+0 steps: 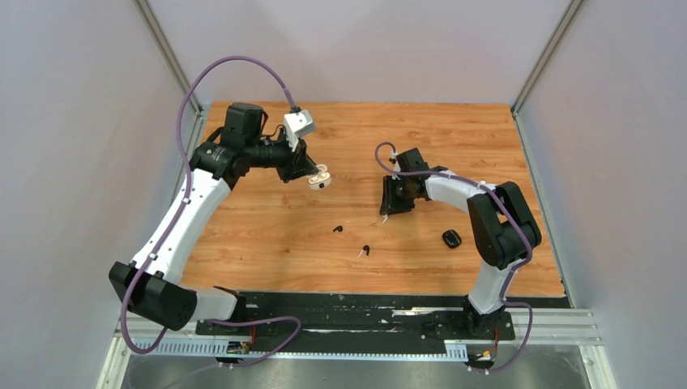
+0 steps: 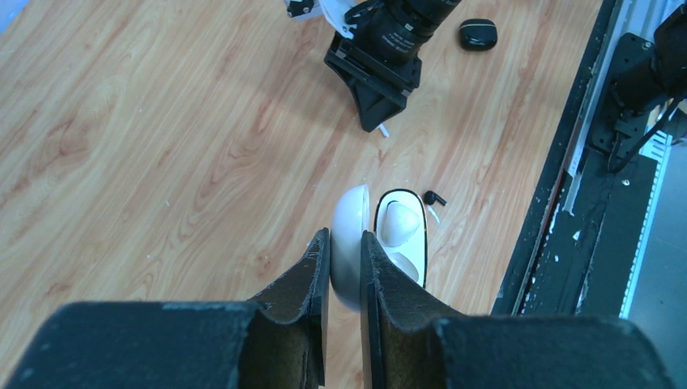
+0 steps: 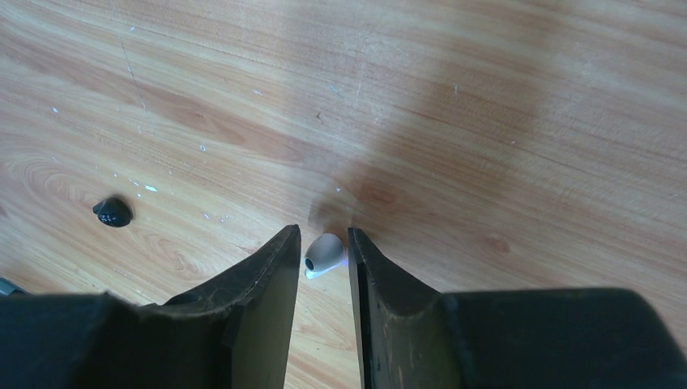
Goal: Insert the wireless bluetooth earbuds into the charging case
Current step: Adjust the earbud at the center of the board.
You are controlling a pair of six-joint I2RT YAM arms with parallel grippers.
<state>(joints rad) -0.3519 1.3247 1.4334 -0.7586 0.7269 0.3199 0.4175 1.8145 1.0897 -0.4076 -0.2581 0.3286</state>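
My left gripper (image 1: 310, 173) is shut on one half of an open white charging case (image 2: 348, 235) and holds it above the table at the back left. The case's other half (image 2: 399, 231) faces the left wrist camera with a white earbud (image 2: 398, 220) seated in it. My right gripper (image 1: 391, 209) points down at the table, jaws slightly apart around a white earbud (image 3: 324, 253) lying between the fingertips. Two black earbuds (image 1: 337, 230) (image 1: 366, 250) lie on the wood in the middle. One of them shows in the right wrist view (image 3: 113, 212).
A closed black charging case (image 1: 451, 238) lies on the wooden table (image 1: 267, 243) right of the right gripper, near the right arm's elbow. It also shows in the left wrist view (image 2: 477, 33). A black rail (image 1: 364, 304) runs along the table's near edge.
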